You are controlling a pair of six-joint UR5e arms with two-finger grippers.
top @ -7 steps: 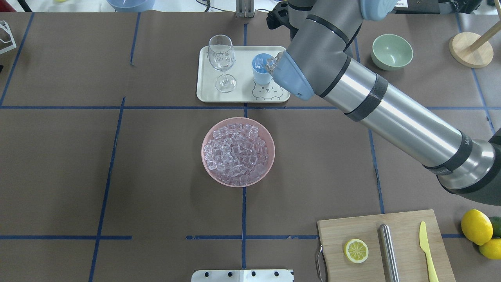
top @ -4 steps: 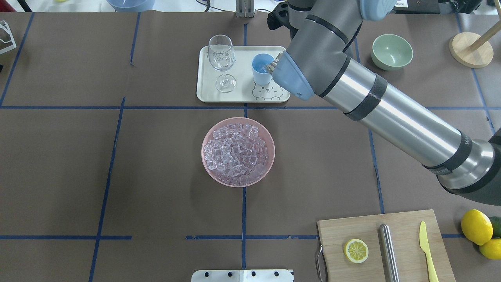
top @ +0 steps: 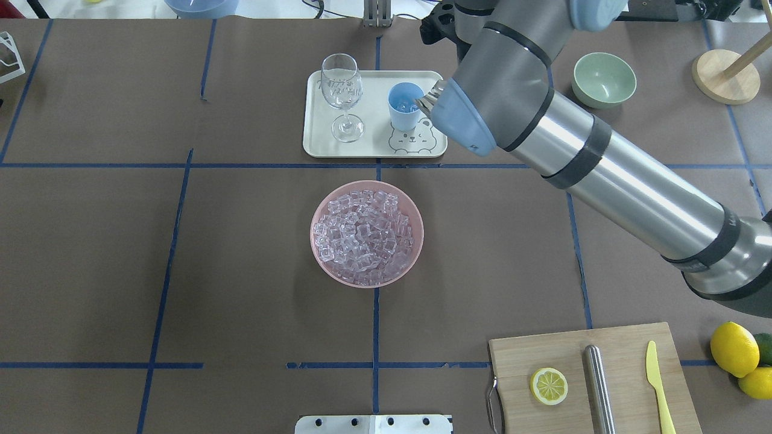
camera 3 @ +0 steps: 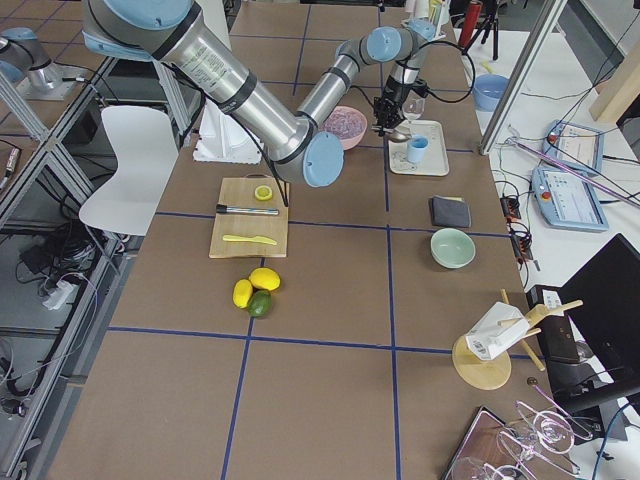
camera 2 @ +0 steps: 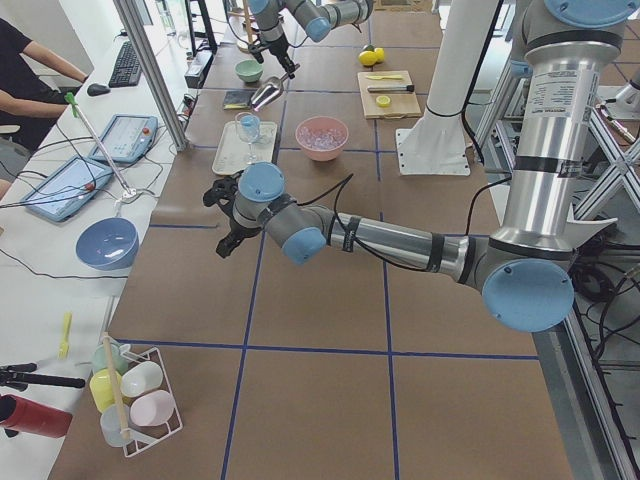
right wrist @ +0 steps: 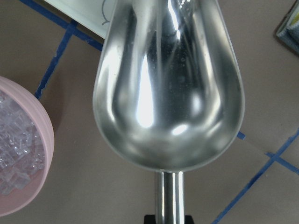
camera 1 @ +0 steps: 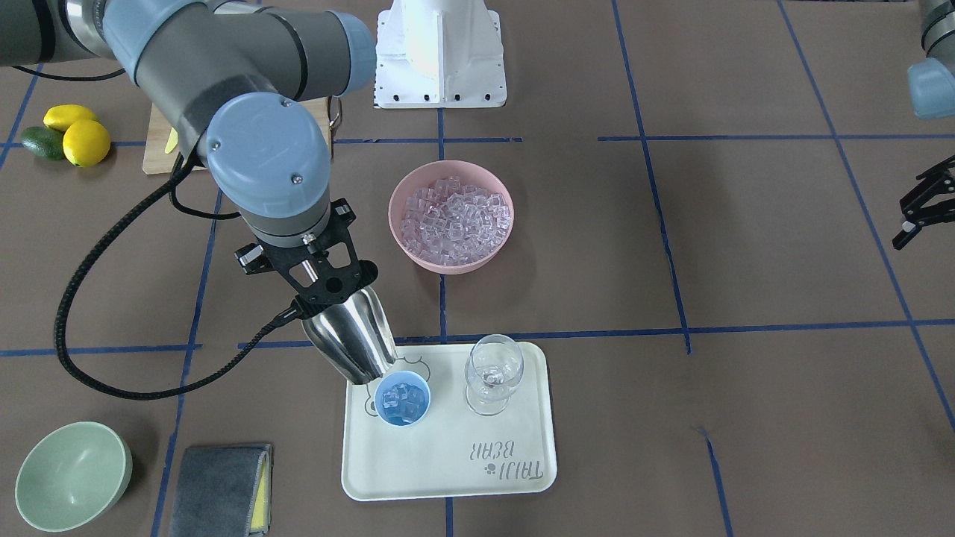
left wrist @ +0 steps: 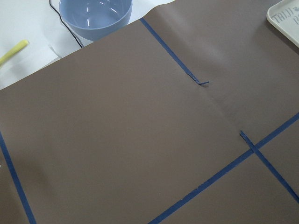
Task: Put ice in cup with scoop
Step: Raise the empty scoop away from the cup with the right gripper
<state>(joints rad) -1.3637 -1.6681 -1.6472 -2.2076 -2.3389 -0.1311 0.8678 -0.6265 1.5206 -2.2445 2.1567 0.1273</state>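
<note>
1 wine glass (camera 1: 491, 377) stands beside the cup (camera 1: 382, 397); scoop (camera 1: 351, 335) tilted alongside.

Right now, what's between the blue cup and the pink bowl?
Nothing loose. The overhead view shows only the bear drawing on the tray, a blue tape line and bare table between cup and pink bowl.
</note>
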